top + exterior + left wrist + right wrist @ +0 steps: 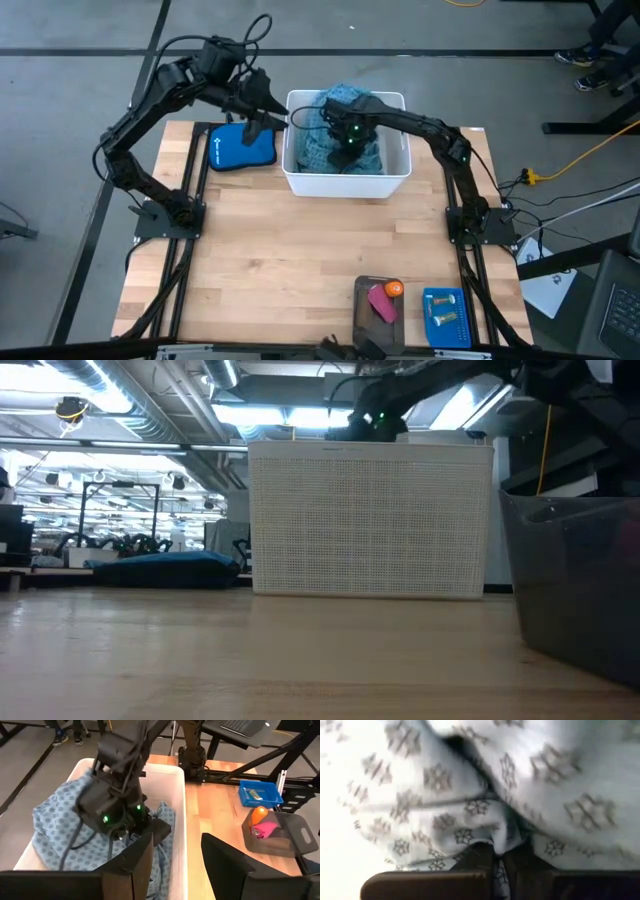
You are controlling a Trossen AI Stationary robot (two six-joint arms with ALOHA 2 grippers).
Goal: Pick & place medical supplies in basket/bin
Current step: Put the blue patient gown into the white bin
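Only my left wrist view shows the left gripper (175, 865) spread empty beside the white tub (345, 180). Right gripper (500, 857) pinches the bunched, star-printed teal cloth (330, 150) inside, at 12 o'clock.

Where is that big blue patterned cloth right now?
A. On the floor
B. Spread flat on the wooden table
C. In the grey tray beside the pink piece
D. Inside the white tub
D: the high view shows the cloth bunched inside the white tub, with the right gripper pushed down into it; the left gripper waits beside the tub.
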